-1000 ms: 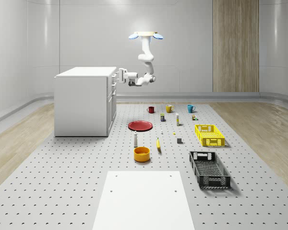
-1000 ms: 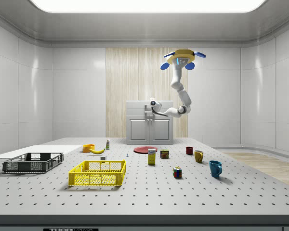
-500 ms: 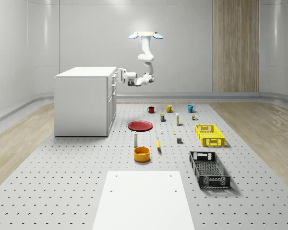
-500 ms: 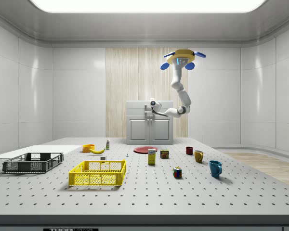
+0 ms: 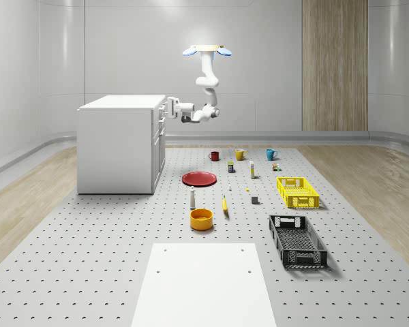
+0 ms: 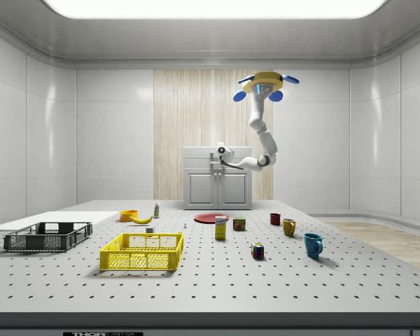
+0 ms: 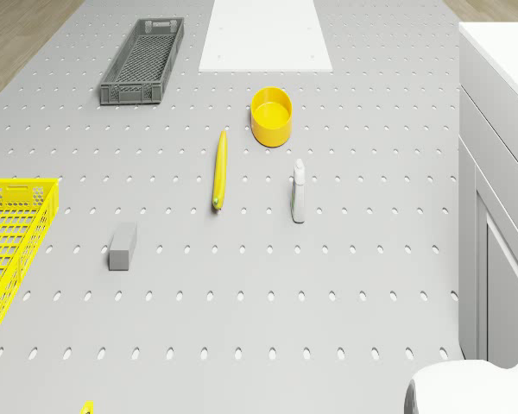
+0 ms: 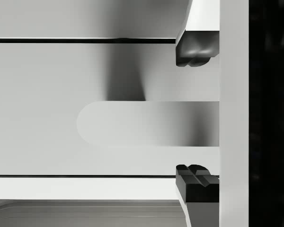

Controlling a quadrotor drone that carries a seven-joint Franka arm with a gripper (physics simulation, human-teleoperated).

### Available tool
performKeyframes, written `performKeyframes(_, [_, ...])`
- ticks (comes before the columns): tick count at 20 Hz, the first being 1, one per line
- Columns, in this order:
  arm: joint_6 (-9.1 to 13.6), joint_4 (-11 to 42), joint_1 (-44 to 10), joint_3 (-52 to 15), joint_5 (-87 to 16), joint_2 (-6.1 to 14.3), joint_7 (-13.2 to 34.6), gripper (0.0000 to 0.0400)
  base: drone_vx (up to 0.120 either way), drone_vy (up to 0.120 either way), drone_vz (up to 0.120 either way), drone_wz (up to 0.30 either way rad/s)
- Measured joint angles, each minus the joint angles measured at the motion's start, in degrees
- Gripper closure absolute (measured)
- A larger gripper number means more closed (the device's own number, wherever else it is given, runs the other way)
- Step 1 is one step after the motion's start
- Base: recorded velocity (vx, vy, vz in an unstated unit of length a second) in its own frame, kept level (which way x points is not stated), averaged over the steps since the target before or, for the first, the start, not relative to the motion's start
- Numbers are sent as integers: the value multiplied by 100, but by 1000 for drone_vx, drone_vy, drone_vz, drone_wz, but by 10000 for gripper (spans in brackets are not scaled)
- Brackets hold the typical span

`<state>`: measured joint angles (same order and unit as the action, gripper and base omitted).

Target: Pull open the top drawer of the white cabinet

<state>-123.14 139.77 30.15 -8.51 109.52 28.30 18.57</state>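
The white cabinet (image 5: 119, 143) stands on the table at the whole-scene view's left; the same cabinet (image 6: 218, 178) is at the back of the side view. The drone (image 5: 208, 50) hovers above the table beside the cabinet's front, its arm bent down and toward the top drawer (image 5: 161, 109). My gripper (image 5: 169, 107) is at the drawer front, level with the gripper (image 6: 220, 150) in the side view. In the wrist view the gripper (image 8: 195, 116) is open, its dark fingertips (image 8: 194, 52) astride the rounded drawer handle (image 8: 146, 123) with a gap on each side. The drawer front looks flush.
On the table in front of the cabinet lie a red plate (image 5: 199, 178), a bottle (image 7: 299, 190), a banana (image 7: 220, 168) and an orange bowl (image 7: 271, 115). Further off are mugs (image 5: 240, 154), a yellow crate (image 5: 297, 192), a black crate (image 5: 297, 240) and a white mat (image 5: 203, 283).
The gripper has crept slightly closer to the cabinet's drawer front. The drone holds its place.
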Motion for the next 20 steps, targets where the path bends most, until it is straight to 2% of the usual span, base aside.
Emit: performKeyframes(20, [141, 7, -311, -233, 59, -14, 4, 95, 0, 0, 0, 0])
